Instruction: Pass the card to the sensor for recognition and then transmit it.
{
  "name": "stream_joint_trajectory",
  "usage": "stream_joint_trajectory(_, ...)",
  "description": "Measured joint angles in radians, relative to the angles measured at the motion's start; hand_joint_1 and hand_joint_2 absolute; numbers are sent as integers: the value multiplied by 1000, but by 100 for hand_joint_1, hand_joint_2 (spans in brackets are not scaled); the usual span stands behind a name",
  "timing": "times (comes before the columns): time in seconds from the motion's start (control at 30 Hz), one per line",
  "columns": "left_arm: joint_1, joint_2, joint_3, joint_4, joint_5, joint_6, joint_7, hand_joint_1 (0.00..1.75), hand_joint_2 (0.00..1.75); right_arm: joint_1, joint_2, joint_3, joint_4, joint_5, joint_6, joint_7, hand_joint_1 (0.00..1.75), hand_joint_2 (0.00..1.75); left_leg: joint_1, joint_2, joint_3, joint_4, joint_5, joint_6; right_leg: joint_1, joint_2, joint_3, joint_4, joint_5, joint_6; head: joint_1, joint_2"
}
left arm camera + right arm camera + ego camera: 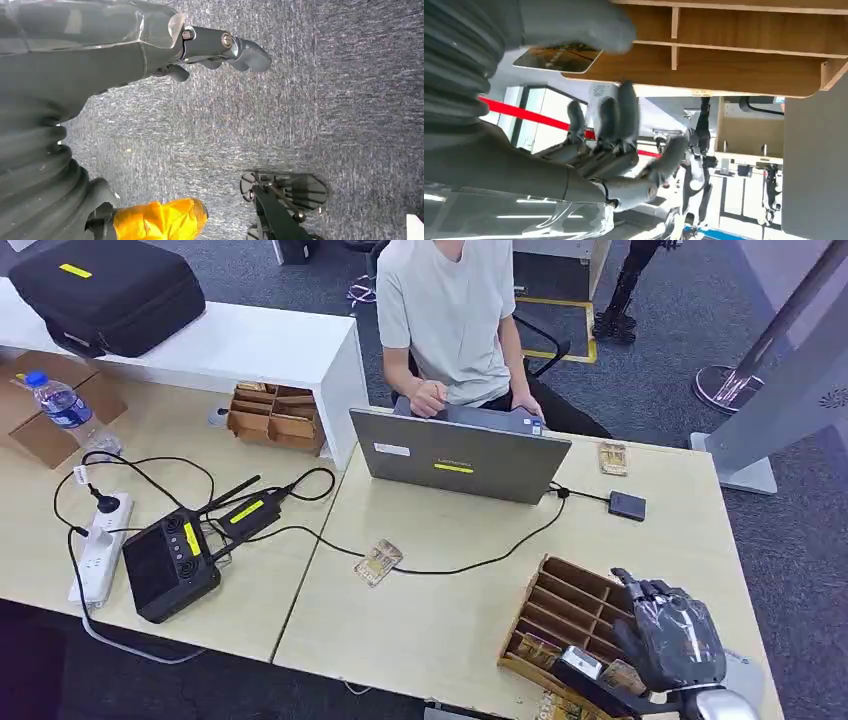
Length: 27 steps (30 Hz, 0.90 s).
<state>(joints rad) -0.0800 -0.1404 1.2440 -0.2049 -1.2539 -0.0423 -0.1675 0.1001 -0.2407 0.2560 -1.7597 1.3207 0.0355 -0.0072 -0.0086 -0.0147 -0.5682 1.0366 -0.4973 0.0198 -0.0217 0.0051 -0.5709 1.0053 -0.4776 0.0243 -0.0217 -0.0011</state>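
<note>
Pale wooden tables (420,630) stood on grey carpet; at the near right edge a card (558,57) lay under the thumb of the right hand (672,640), beside the wooden slotted tray (565,615); its fingers (626,117) were curled, hovering over the tray; the left hand (150,45) hung empty and uncurled above the floor.

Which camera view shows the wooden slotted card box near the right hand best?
The head view shows the wooden slotted card box best: its rows of slots are seen from above, beside the right hand. The right wrist view shows some of its wooden dividers close up. The left wrist view looks at grey carpet.
</note>
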Motion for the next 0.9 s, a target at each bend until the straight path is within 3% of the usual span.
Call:
stream_joint_trajectory(0.77, 0, 0, 0, 0, -2, 0, 0, 0, 175, 0, 10, -2, 0, 10, 0, 2, 0, 175, 0, 0, 0, 0, 0, 0, 0, 0, 0, 0, 0, 0, 0, 0)
stream_joint_trajectory(0.9, 0, 0, 0, 0, -1, 1, 0, 0, 175, 0, 12, -8, 0, 44, 4, 29, 0, 175, 0, 0, 0, 0, 0, 0, 0, 0, 0, 0, 0, 0, 0, 0)
